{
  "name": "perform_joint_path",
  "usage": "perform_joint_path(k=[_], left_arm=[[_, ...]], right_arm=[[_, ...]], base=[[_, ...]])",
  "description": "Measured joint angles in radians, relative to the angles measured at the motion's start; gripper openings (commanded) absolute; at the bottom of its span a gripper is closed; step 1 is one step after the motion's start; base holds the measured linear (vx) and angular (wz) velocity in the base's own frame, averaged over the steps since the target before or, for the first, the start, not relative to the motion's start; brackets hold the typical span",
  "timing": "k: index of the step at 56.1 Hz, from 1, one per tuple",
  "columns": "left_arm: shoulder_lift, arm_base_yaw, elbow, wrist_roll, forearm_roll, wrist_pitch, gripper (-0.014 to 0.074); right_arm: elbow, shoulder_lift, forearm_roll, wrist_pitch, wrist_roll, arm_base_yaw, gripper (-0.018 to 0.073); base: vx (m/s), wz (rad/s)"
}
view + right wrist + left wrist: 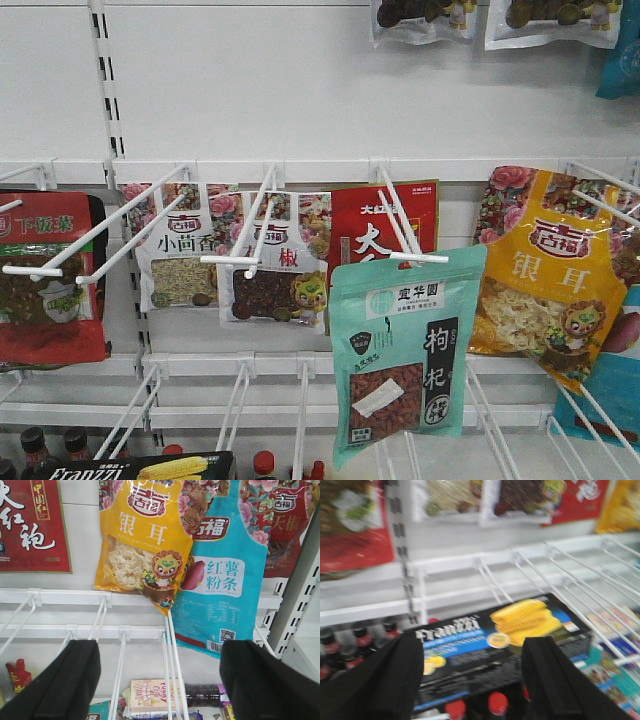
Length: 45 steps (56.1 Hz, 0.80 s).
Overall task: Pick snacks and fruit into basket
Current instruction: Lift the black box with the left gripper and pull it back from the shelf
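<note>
The snacks hang as pouches on white pegs across a shelf wall. In the front view a teal pouch (405, 350) hangs foremost, with a yellow pouch (545, 270) to its right, a red one (385, 225) behind it and two white ones (180, 245) (275, 260) to its left. My right gripper (160, 680) is open and empty, below the yellow pouch (142, 545) and a blue pouch (225, 575). My left gripper (475, 680) is open and empty, over a black box. No fruit and no basket are in view. Neither gripper shows in the front view.
Long white wire pegs (250, 225) stick out toward me at two heights. A black Franzzi box (500, 640) lies on red-capped bottles (360, 640) on the lower shelf. A slotted shelf upright (295, 610) stands at the right. Small boxes (147, 697) lie below the pegs.
</note>
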Motion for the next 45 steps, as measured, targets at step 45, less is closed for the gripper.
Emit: perform_joint_path(k=[45], left_arm=[[0.186, -0.203, 0.419, -1.557, 0.21, -0.594, 0.0648]], right_arm=[[0.0, 0.0, 0.0, 0.0, 0.0, 0.0, 0.0567]], base=[[0.0, 0.0]])
